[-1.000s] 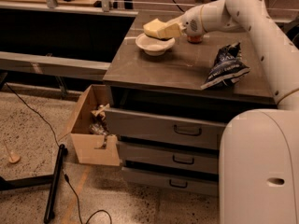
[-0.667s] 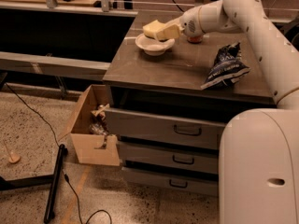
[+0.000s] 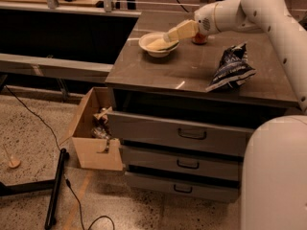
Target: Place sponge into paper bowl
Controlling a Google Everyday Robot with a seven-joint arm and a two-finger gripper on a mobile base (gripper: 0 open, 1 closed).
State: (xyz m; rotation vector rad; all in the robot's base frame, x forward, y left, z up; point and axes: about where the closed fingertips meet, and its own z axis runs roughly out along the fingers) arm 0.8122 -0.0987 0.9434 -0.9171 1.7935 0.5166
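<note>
The white paper bowl [image 3: 144, 43] stands at the back left of the brown cabinet top [image 3: 158, 73]. The pale yellow sponge [image 3: 157, 44] lies low inside the bowl, down on its floor. My gripper [image 3: 168, 36] reaches in from the right over the bowl's right rim, tilted down, with its tip right at the sponge. It no longer grips the sponge.
An orange-red soda can [image 3: 200, 39] stands just behind the gripper's wrist. A dark blue and white snack bag [image 3: 232, 68] lies at the right of the top. Below are grey drawers [image 3: 192, 134], and an open cardboard box [image 3: 93, 133] sits on the floor at the left.
The gripper has tilted and moved a little. The sponge went from above the bowl's rim down into the bowl.
</note>
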